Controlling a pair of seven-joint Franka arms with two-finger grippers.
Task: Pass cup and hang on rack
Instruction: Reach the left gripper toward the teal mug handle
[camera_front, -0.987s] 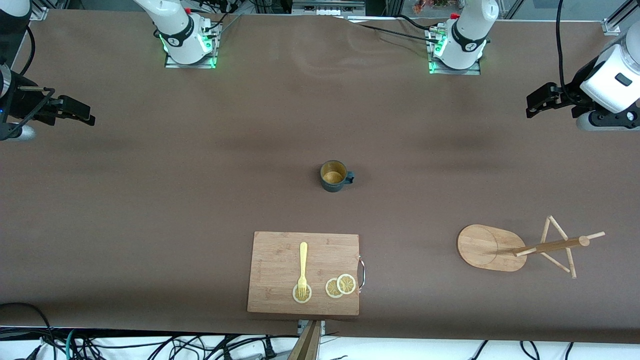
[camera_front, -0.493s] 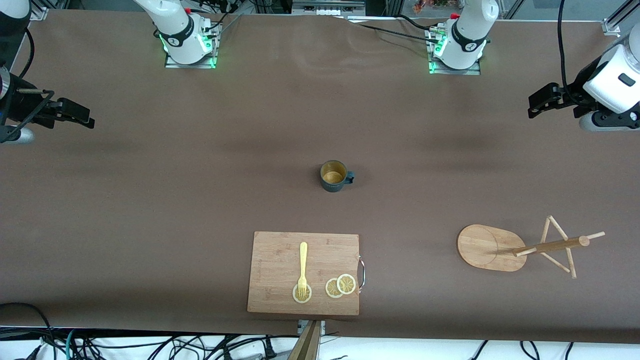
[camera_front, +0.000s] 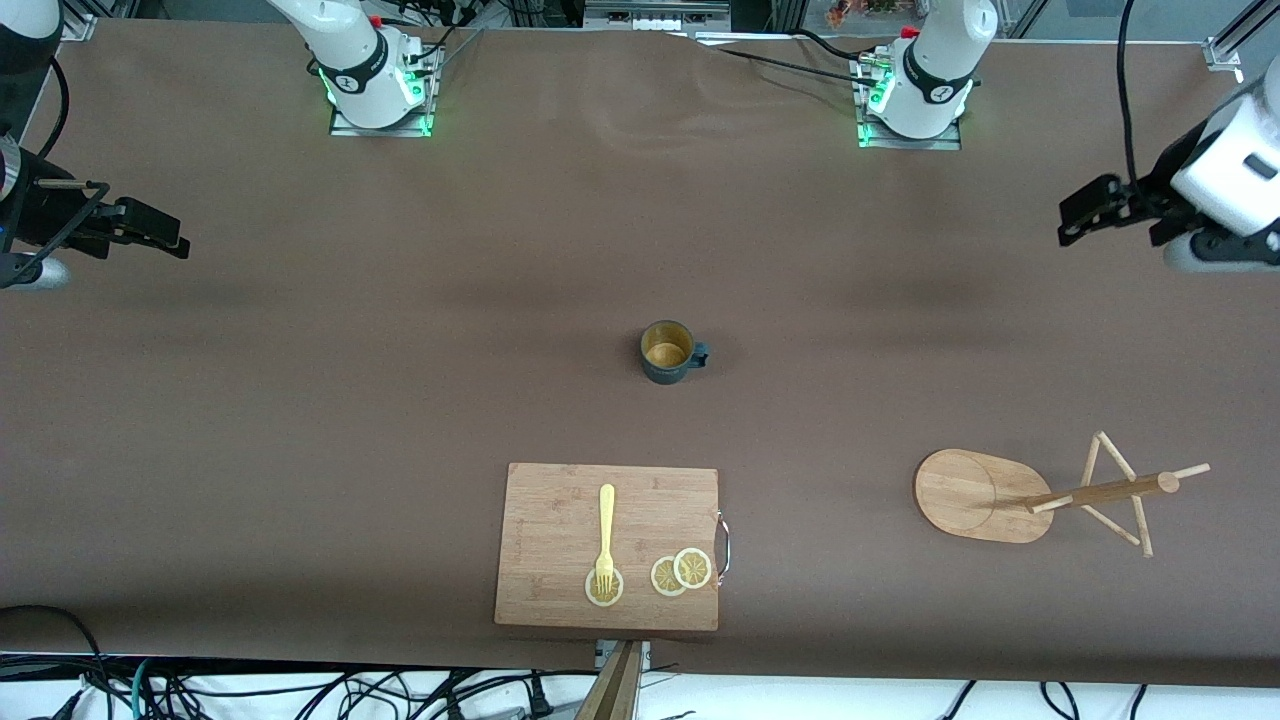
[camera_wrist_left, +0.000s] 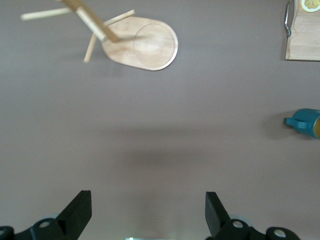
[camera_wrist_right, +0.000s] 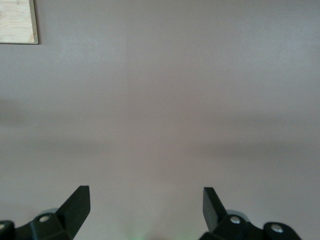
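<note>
small dark teal mug with yellow interior (camera_front: 667, 351) upright mid-table | bamboo peg rack (camera_front: 1040, 494) untouched | left gripper (camera_wrist_left: 148, 216) wide, empty | right gripper (camera_wrist_right: 146, 212) wide, empty

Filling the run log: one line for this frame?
cup: upright, mid-table, untouched | rack: empty | left gripper: open, near table's edge | right gripper: open, likewise
</note>
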